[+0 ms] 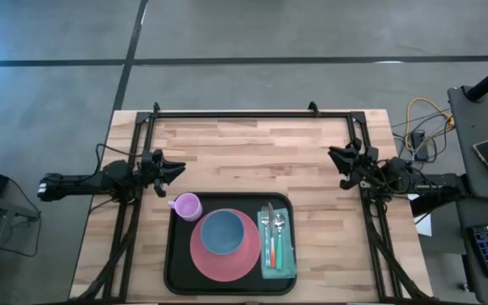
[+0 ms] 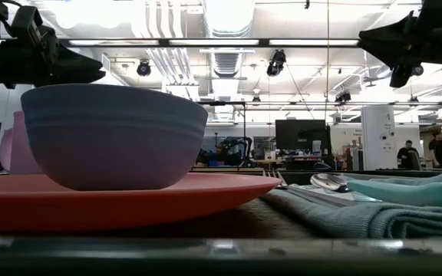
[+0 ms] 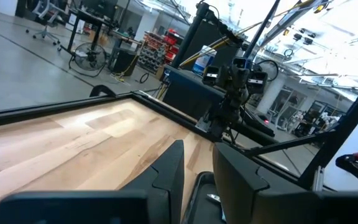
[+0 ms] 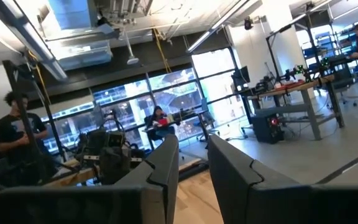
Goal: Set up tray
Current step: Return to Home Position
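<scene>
So, I should draw both arms back high and slow, clear of the tray [image 1: 175, 250] lying between them, left gripper [image 1: 179, 171] just past its far-left corner, right gripper [image 1: 336, 164] farther off its far-right, both released, empty.

Grey floor [image 1: 312, 34], wooden table [image 1: 252, 148], ceiling lights [image 2: 206, 42], large windows [image 4: 135, 93], workbench [image 4: 303, 87]

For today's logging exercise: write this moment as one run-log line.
tray: set | plate + bowl: centre | cup: far-left corner | napkin + cutlery: right | left gripper: table's left, clear | right gripper: table's right, clear
</scene>
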### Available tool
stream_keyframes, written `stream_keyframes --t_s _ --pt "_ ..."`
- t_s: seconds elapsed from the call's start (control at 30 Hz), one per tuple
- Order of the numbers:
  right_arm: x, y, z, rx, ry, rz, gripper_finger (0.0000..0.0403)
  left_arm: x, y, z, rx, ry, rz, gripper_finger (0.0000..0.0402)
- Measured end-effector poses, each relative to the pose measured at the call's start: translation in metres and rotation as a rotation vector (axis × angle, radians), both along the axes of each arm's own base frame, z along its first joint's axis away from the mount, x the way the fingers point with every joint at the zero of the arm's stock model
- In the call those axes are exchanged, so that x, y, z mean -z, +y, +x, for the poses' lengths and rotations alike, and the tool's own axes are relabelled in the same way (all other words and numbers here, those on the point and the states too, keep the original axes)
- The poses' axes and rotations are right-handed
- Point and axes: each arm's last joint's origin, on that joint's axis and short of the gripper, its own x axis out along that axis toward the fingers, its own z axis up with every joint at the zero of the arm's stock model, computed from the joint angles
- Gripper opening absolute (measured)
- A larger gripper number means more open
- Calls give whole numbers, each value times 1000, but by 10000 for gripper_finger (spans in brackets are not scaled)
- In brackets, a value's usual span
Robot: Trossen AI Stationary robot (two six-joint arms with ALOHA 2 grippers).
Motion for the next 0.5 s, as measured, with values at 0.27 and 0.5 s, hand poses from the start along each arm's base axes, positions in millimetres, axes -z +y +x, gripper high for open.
stream_keyframes --t_s 0.27,0.5 --pt "0 0 0 -1 1 -2 68 0 0 0 -3 0 0 66" --pt "0 0 0 -1 0 -1 77 0 0 0 -3 1 0 66"
